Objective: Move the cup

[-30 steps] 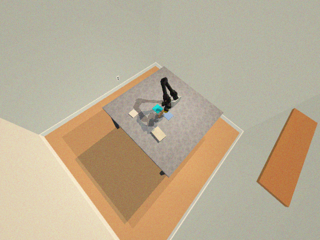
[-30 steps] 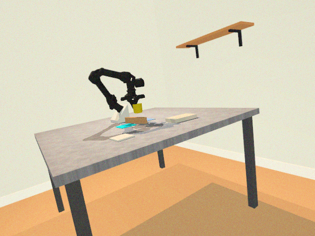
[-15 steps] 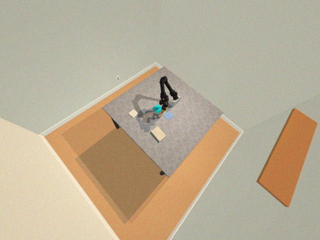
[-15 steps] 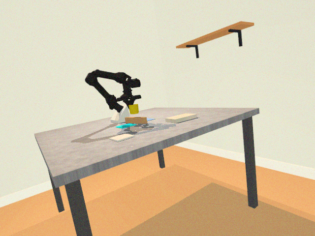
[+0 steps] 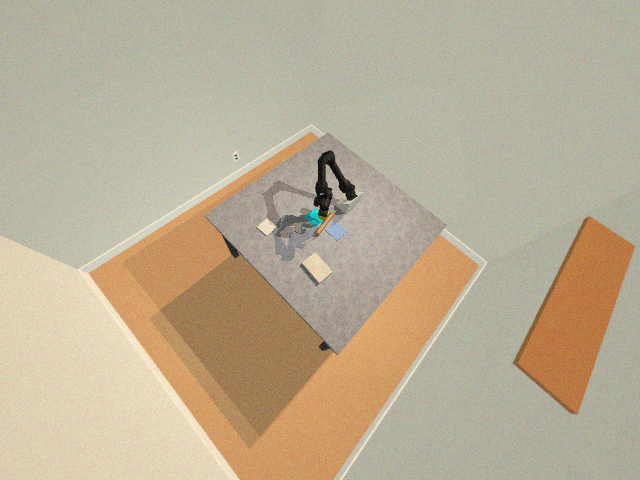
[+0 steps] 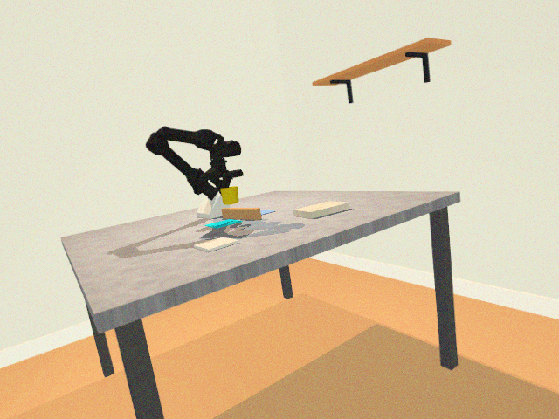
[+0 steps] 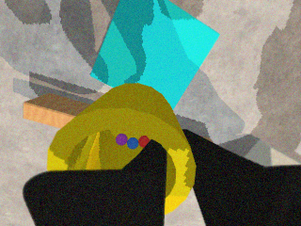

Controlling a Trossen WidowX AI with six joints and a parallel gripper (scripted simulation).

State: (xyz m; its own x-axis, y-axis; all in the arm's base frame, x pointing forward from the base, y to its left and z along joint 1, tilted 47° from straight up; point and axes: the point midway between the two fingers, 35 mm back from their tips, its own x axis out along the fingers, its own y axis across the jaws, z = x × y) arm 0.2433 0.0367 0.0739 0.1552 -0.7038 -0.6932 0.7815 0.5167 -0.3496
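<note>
My gripper (image 6: 224, 186) (image 7: 172, 136) is shut on the wall of the yellow cup (image 5: 323, 218) (image 6: 230, 195) (image 7: 134, 98) and holds it upright in the air. Purple (image 7: 121, 139), blue (image 7: 133, 143) and red (image 7: 144, 140) marbles show inside the cup; the finger may hide others. The cyan pad (image 5: 313, 217) (image 6: 223, 223) (image 7: 190, 52) lies below, partly behind the cup's far rim in the wrist view. The blue pad (image 5: 336, 231) (image 6: 268, 211) lies on the other side of the wooden bar and is not visible in the wrist view.
The wooden bar (image 5: 325, 224) (image 6: 241, 214) (image 7: 47, 113) stands between the two pads, lower than the cup. A thick cream block (image 5: 316, 268) (image 6: 321, 209) and a thinner cream slab (image 5: 266, 226) (image 6: 217, 244) lie on the grey table (image 5: 372, 248) (image 6: 148, 271).
</note>
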